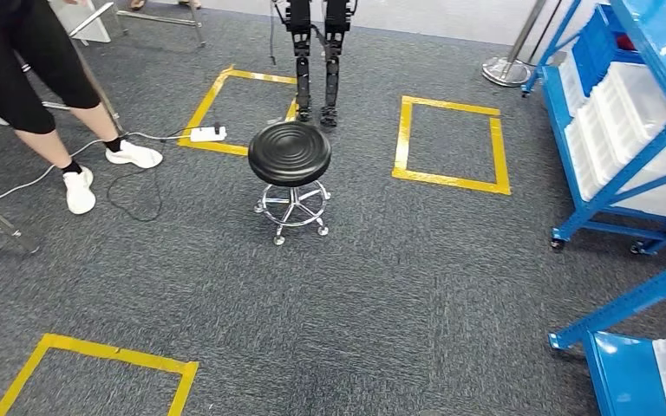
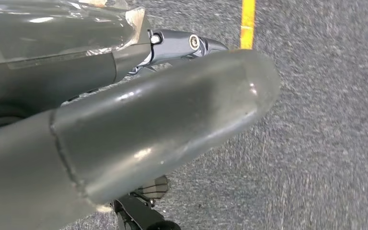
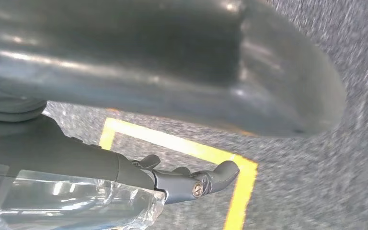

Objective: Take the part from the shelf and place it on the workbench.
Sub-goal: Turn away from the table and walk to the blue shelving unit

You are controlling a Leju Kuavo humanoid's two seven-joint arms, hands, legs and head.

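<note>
Hanging above grey carpet (image 1: 416, 295), the left hand (image 2: 124, 129) shows its thick grey thumb close to the wrist camera, with darker fingers (image 2: 182, 45) lying straight alongside it; nothing is held, and how far apart the fingers lie cannot be told. The right hand (image 3: 172, 96) shows the same arrangement: thumb large in the foreground, dark fingers (image 3: 196, 182) extended beside it with slightly bent tips, nothing in the grasp.

Landmark: the black round stool (image 1: 290, 154), standing on a chrome wheeled base on the carpet.

- Nearer than the stool and to its left: a corner of a yellow tape rectangle (image 1: 95, 364).
- Nearer and far to its right: the edge of a blue rack (image 1: 633, 364) with a white bin.
- Right of the stool, at a similar depth: a second yellow tape rectangle (image 1: 451, 146).
- Farther right: the blue shelf (image 1: 624, 130) on castors, carrying rows of white and blue bins. The part cannot be made out among the bins.
- Left of the stool: a person's legs (image 1: 43, 95) in white shoes, with a grey cable and a white power strip (image 1: 207, 133) on the floor nearby.
- Just behind the stool: a third yellow tape outline (image 1: 225, 108) and two dark robot legs (image 1: 316, 61).
- Beyond and to the right: a metal post base (image 1: 507, 69).
</note>
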